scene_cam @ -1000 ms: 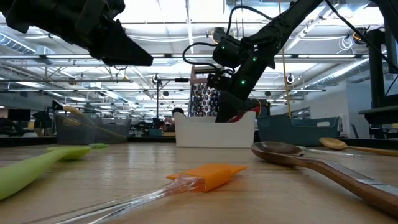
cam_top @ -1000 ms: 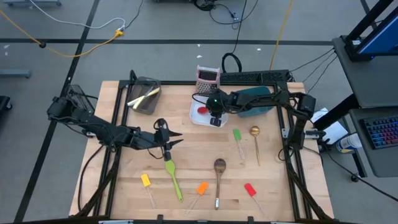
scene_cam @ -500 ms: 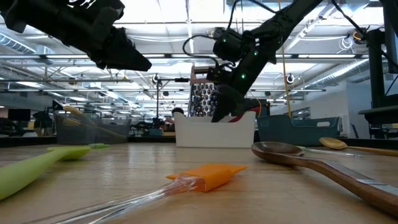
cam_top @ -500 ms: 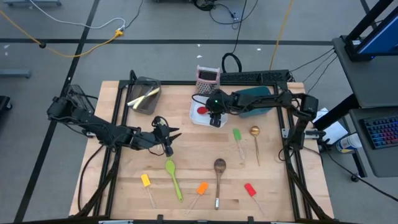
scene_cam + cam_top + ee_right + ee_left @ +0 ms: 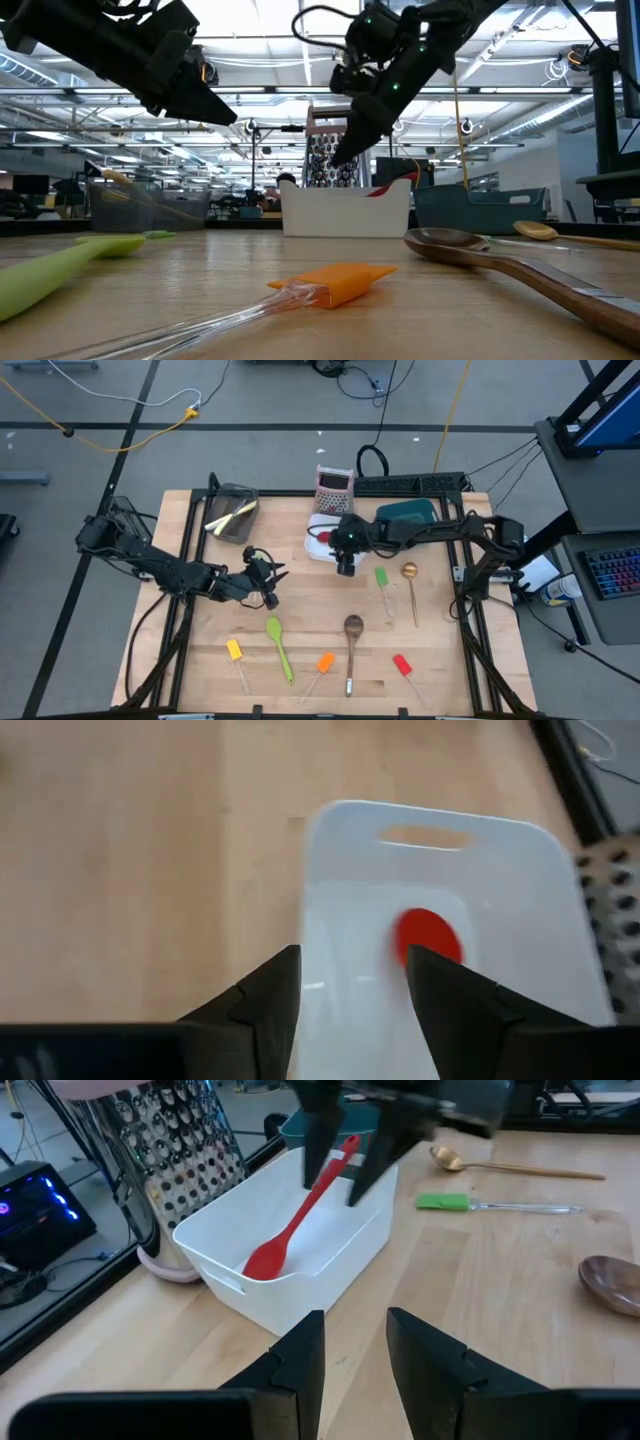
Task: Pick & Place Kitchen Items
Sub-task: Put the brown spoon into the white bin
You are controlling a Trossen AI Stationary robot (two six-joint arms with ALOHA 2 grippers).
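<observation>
I see the right gripper (image 5: 345, 567) open and empty over the white plastic bin (image 5: 316, 547). Only the left wrist view shows the red spoon (image 5: 296, 1217) lying whole inside it. Left gripper (image 5: 268, 582) hangs mid-table, slightly parted, holding nothing.

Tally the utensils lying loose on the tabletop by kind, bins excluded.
Clear-handled spatulas, yellow head, orange head, red head, two green heads: 5
Spoons, green spoon, wooden spoon, gold spoon: 3
Total: 8
</observation>
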